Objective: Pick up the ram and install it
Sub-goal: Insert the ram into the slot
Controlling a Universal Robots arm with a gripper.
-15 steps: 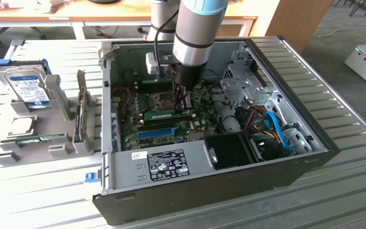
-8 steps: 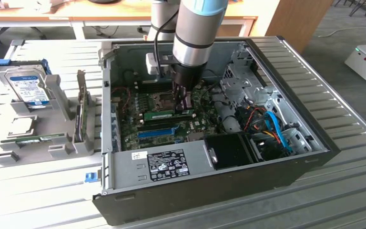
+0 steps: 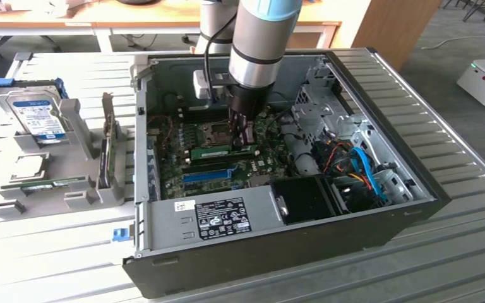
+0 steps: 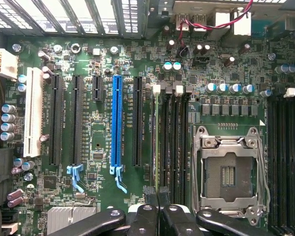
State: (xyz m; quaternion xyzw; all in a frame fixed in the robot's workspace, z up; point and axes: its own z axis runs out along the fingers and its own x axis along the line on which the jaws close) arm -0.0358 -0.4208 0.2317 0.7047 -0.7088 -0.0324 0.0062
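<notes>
The ram (image 3: 221, 151) is a long green stick with a white label. It stands on edge in a memory slot of the motherboard, inside the open computer case (image 3: 411, 189). In the wrist view the ram (image 4: 153, 132) shows edge-on as a thin strip beside the black memory slots. My gripper (image 3: 244, 140) reaches straight down into the case, over the end of the ram nearest the exterior view's right. Its black fingertips (image 4: 150, 192) are shut together with nothing between them. I cannot tell whether they touch the ram's top edge.
A CPU socket (image 4: 228, 172) lies beside the memory slots, with a blue expansion slot (image 4: 117, 123) and a white one (image 4: 34, 113) further off. Blue cables (image 3: 365, 167) and drive cages crowd the case's right. Outside, a grey rack holds a hard drive (image 3: 36, 117).
</notes>
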